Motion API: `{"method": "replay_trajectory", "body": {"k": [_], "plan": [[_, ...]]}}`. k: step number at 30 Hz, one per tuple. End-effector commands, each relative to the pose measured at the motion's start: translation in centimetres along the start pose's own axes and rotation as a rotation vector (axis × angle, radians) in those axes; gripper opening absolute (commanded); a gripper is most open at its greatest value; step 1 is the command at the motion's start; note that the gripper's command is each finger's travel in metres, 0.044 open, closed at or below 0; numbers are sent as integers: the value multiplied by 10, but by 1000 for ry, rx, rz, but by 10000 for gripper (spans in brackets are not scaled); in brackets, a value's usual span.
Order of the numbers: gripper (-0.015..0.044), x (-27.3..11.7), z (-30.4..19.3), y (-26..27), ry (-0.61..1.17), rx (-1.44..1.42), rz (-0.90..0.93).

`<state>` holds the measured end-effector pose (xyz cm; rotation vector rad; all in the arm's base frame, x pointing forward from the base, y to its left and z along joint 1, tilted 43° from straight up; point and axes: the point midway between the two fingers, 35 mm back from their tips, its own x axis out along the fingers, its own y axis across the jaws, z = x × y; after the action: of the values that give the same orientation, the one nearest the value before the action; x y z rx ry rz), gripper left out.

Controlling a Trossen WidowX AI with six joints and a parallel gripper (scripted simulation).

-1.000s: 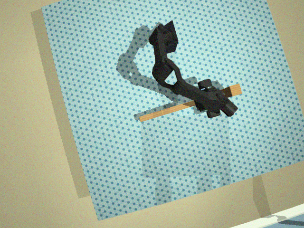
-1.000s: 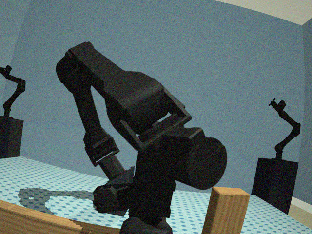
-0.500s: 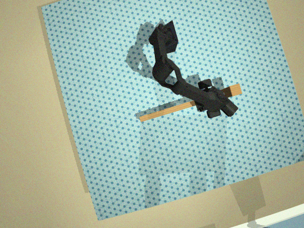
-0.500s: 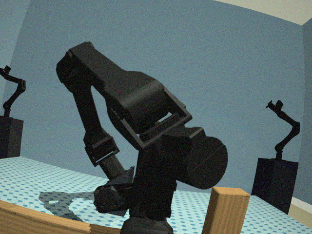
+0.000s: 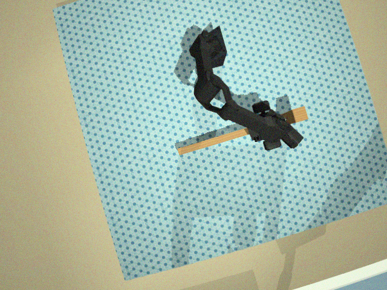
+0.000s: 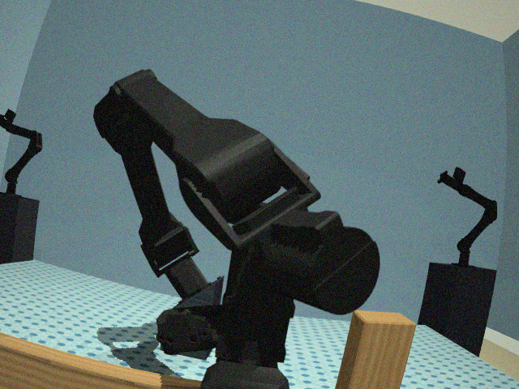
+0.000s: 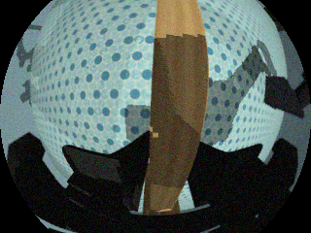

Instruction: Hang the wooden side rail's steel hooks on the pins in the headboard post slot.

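The wooden side rail (image 5: 212, 141) (image 6: 83, 361) (image 7: 180, 73) runs slantwise across the top view, from its left end to under the arm. My gripper (image 5: 267, 126) (image 7: 163, 135) is shut on the rail, with a dark finger on each side of it in the wrist view. In the exterior view the fingers are hidden. The headboard post (image 5: 300, 113) (image 6: 373, 356) stands upright to the right of the gripper. The hooks, the pins and the slot are hidden, so I cannot tell how they meet. Whether the rail's left end touches the table is unclear.
The dotted table top (image 5: 140, 193) (image 6: 105, 292) lies beneath. My arm's base (image 5: 215, 49) stands behind the rail. Two other dark arms (image 6: 25, 155) (image 6: 478, 213) stand on dark pedestals in the background. Shadows cross the table top.
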<state>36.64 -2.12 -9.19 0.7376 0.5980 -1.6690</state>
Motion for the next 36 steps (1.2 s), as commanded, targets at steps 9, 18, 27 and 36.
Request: {"method": "replay_trajectory", "body": {"k": [9,18,27,36], "plan": [[0,-1,-3,1,6,-3,11],[0,0,-3,1,6,-3,11],[0,2,-3,1,6,-3,11],[0,4,-3,1,6,-3,11]]}}
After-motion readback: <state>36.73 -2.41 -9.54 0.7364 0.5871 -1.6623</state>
